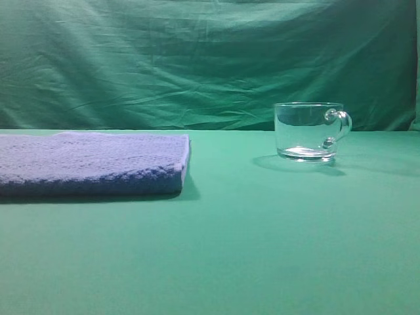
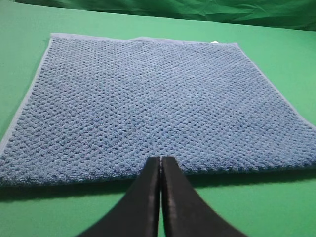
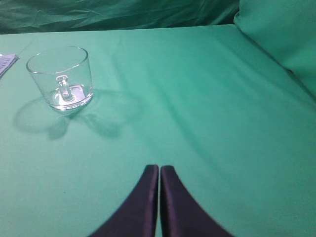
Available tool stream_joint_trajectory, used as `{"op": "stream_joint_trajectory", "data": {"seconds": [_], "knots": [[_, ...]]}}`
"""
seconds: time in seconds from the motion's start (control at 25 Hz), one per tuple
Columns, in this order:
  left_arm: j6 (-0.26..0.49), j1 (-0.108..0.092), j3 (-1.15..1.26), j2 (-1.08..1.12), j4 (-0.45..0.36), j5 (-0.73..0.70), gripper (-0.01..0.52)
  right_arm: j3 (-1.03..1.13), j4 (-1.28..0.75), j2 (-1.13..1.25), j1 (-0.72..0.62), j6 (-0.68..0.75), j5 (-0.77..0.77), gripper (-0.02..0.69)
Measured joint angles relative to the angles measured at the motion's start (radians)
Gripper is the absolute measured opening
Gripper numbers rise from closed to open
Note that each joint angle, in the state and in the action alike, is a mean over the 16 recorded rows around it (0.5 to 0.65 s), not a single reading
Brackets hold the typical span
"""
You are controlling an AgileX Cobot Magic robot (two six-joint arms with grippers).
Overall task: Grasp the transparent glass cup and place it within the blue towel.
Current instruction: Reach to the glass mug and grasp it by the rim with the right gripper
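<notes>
Clearly nothing gripped yet: transparent glass cup (image 1: 308, 131) standing upright on the green tablecloth (image 1: 249, 249), right of centre and toward the far side in the high view, handle (image 1: 339, 125) turned to the right. Blue towel (image 1: 92, 164) lying flat on the left, well apart from the cup, bare cloth between them.

Risks from here, as a judgement. Clear, smooth glass with a rounded wall: likely to slip or twist between narrow fingers if pinched off-centre or too near the rim. Approach with jaws not opened wide enough: likely to knock the cup and send it sliding or tipping on the cloth. Small loop handle: a poor hold if caught alone, and liable to snag a finger. Thick, nubby towel: soft footing, so a cup released tilted or at the towel's edge could topple or roll off. Transparent wall also hard to judge for depth from the wrist view.

Right gripper (image 3: 159, 170): fingers pressed together, fully closed, holding nothing, touching nothing, near side of the cloth, cup up and to the left in its view. Left gripper (image 2: 161, 162): likewise closed and empty, tips just short of the towel's near edge, no contact discernible.
</notes>
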Motion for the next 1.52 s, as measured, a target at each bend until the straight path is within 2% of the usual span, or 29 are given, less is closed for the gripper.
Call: {"op": "stream_joint_trajectory", "data": {"seconds": [0.4,0.76,1.0,1.16,1.52], "knots": [[0.0,0.0,0.0,0.0,0.0,0.0,0.0,0.0,0.002,0.0,0.0,0.001,-0.012,0.0],[0.0,0.0,0.0,0.0,0.0,0.0,0.0,-0.027,0.056,0.002,0.002,0.013,-0.204,0.0],[0.0,0.0,0.0,0.0,0.0,0.0,0.0,-0.131,0.088,0.062,0.009,0.006,-0.263,0.0],[0.0,0.0,0.0,0.0,0.0,0.0,0.0,-0.23,0.09,0.159,0.013,-0.01,-0.221,0.0],[0.0,0.0,0.0,0.0,0.0,0.0,0.0,-0.466,0.094,0.517,0.031,-0.068,0.024,0.0]]}}
